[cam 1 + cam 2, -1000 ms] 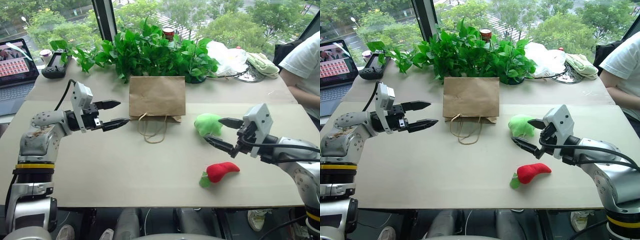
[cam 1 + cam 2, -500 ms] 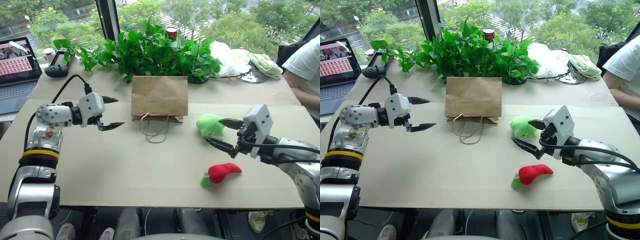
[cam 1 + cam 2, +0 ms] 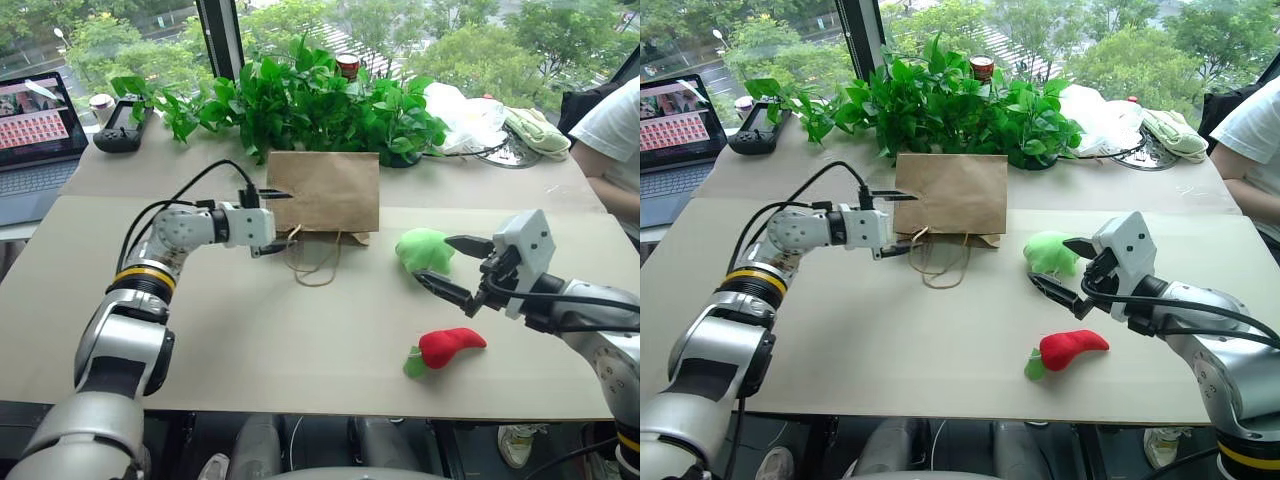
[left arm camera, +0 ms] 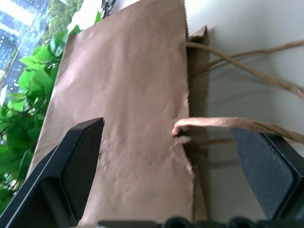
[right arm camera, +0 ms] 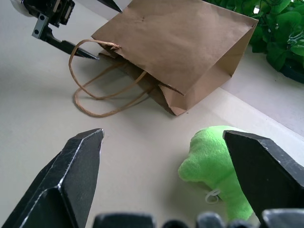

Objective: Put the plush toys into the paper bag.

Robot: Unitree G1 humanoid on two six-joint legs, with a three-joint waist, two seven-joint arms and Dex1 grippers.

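While the brown paper bag [image 3: 323,191] lies on its side on the beige table [image 3: 250,340], the left pincer [image 3: 272,221] stands wide open at its mouth corner, one finger over the paper, one near the twisted cord handles [image 3: 315,262], holding nothing. Just ahead of the right pincer [image 3: 452,268], which is also wide open and empty, sits the fuzzy bright green plush toy [image 3: 422,248]; the smooth red chili toy [image 3: 452,346] with a green stem end lies below it, nearer the table edge. Leafy plants [image 3: 310,100] stand behind the bag, with a laptop [image 3: 35,125] far beyond the left arm and a white plastic bag [image 3: 460,115] further behind.

From the left wrist, the creased kraft paper [image 4: 128,114] is between the fingers [image 4: 71,166], and one cord [image 4: 228,124] crosses toward the other finger.

From the right wrist, the green toy [image 5: 216,164] is close to one finger [image 5: 266,166], the bag [image 5: 180,42] further ahead, nothing between them.
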